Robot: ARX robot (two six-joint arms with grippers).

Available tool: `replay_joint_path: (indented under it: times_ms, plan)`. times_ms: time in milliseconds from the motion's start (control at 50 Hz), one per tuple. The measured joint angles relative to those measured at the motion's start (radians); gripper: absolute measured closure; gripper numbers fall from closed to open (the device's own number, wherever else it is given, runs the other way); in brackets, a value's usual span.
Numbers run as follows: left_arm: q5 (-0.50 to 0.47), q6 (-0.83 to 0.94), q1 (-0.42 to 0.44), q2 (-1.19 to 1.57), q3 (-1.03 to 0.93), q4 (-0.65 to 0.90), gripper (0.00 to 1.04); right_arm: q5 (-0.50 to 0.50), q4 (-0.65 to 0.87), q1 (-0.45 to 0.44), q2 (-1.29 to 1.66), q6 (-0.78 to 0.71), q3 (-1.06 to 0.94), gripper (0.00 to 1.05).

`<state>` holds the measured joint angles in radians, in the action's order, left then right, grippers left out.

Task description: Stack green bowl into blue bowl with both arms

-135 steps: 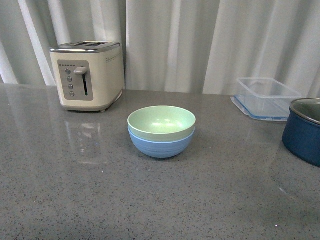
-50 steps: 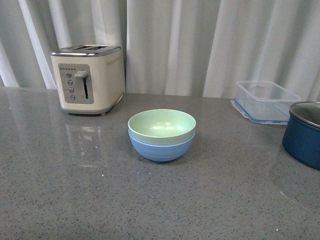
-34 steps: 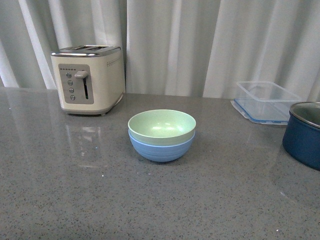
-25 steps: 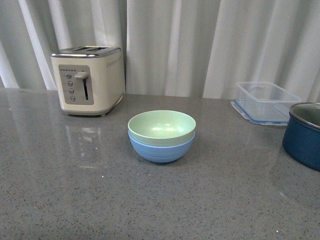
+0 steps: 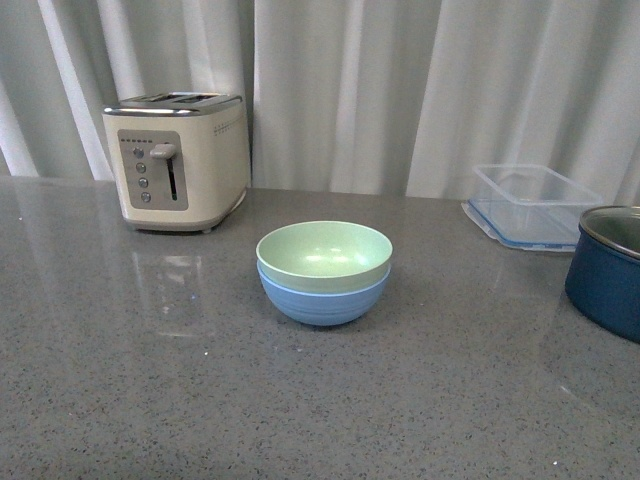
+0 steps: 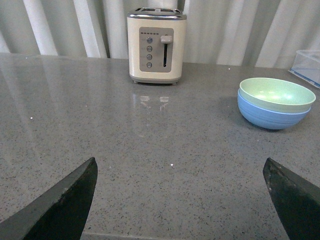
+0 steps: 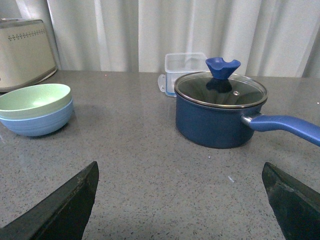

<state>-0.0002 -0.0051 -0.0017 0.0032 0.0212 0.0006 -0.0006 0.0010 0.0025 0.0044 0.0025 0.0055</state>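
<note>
The green bowl (image 5: pixel 323 252) sits nested inside the blue bowl (image 5: pixel 322 298) near the middle of the counter (image 5: pixel 150 400), rims level and the green lip just proud of the blue one, so the stacking looks done. Both bowls look like light, stiff, matte plastic: easy to lift, unlikely to break, but smooth enough to slide on the polished stone if nudged. If either needed moving, the best hold would be a pinch on the rim, one arm at 3 o'clock and the other at 9 o'clock, since the rounded walls offer little to grip. In the front view the toaster (image 5: pixel 178 160) stands at 10 o'clock from the bowls, the clear tub (image 5: pixel 533 200) at 2 o'clock, and the pot (image 5: pixel 608 265) at 3 o'clock, cut off by the frame edge; neither arm appears there. The right wrist view shows what the front view hides: the pot's glass lid (image 7: pixel 220 90), blue knob (image 7: pixel 222 67) and long handle (image 7: pixel 285 125). Each wrist view shows its own fingers, those of the left gripper (image 6: pixel 180 200) and the right gripper (image 7: pixel 180 200) spread wide, holding nothing, both well apart from the bowls.
</note>
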Motion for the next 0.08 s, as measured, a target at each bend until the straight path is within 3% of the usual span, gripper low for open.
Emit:
replay_joint_path:
  times_ms: [80]
  plan:
    - [0.0, 0.0, 0.0, 0.0, 0.0, 0.0, 0.07, 0.0, 0.0, 0.0, 0.0, 0.0, 0.0, 0.1]
